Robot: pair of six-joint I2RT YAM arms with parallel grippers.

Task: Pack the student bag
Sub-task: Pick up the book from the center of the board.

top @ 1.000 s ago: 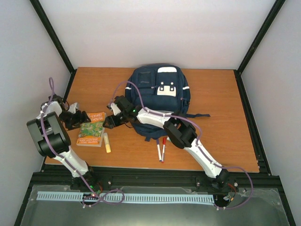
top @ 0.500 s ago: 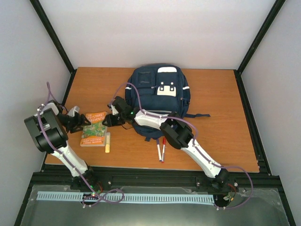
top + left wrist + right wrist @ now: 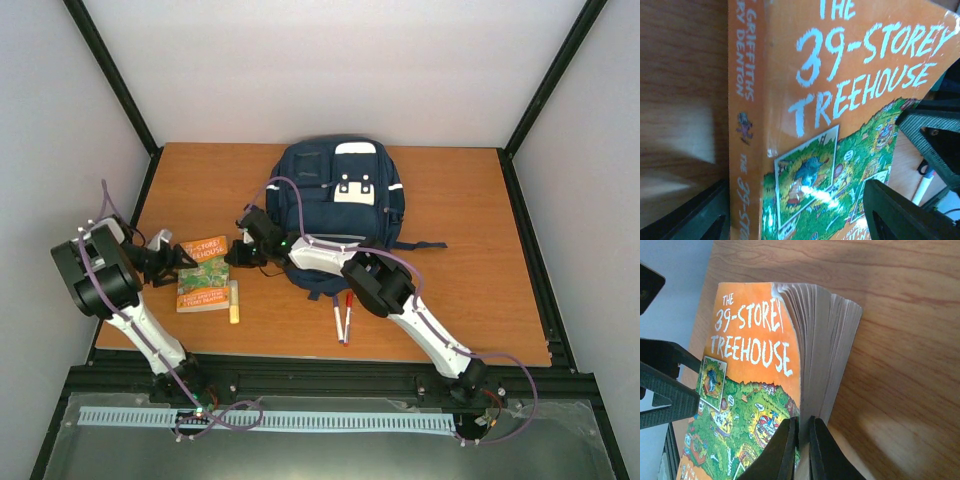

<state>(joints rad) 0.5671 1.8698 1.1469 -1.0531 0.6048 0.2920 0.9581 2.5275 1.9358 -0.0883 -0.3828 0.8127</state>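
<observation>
The student bag (image 3: 375, 215), a navy backpack with a white front patch, lies at the back middle of the table. An orange and green paperback book (image 3: 205, 280) lies to its left. My right gripper (image 3: 232, 258) reaches across to the book's right edge. In the right wrist view the gripper (image 3: 801, 440) is shut on the front cover and a few pages of the book (image 3: 750, 340). My left gripper (image 3: 178, 258) stands open at the spine side of the book (image 3: 840, 75). One finger (image 3: 695, 215) sits beside the spine, the other over the cover.
A yellow stick (image 3: 232, 300) lies just right of the book's near end. Two markers (image 3: 342, 320) lie in front of the backpack. The wooden table (image 3: 470, 280) ends at a black frame on all sides but the back, and the right arm stretches across the backpack's lower part.
My right gripper has closed on the book's page edge. The left gripper has moved a little to the right along the spine side, and the book has shifted slightly.
</observation>
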